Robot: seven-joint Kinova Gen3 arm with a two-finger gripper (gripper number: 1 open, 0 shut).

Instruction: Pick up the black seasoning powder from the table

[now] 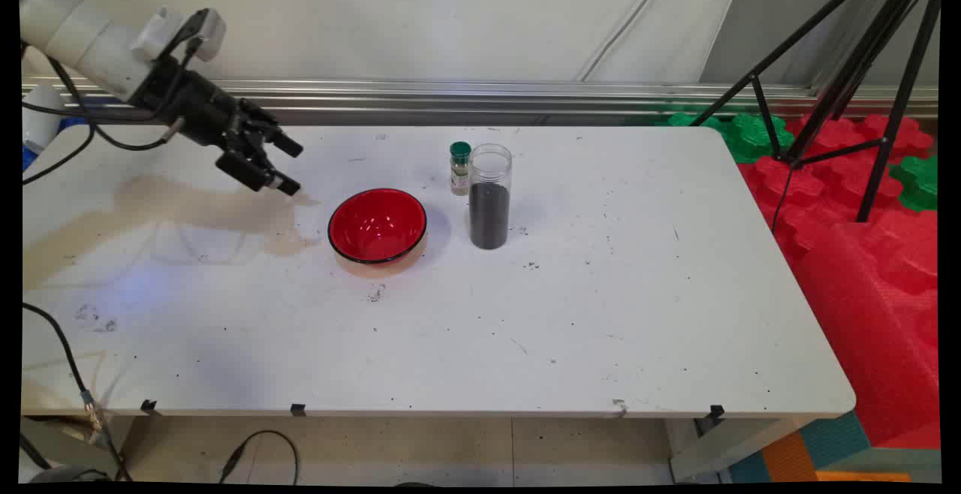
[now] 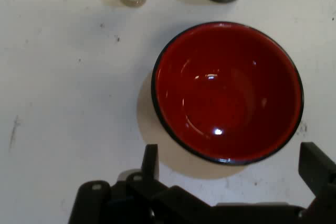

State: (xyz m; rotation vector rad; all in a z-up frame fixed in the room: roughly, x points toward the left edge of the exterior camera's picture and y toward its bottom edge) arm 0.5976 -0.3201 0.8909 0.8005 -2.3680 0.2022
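White table [image 1: 601, 314], gripper [image 1: 289, 167] hanging just left of the red bowl [image 1: 377, 225], fingers [image 2: 150, 162] spread wide, holding nothing.

The bowl [image 1: 377, 225] stood on the table [image 1: 601, 314], left of centre. The gripper [image 1: 289, 168] hung above the table to the bowl's left, apart from it. The tall jar [image 1: 489, 196] stood just right of the bowl, and the small bottle [image 1: 459, 169] stood just behind and left of the jar
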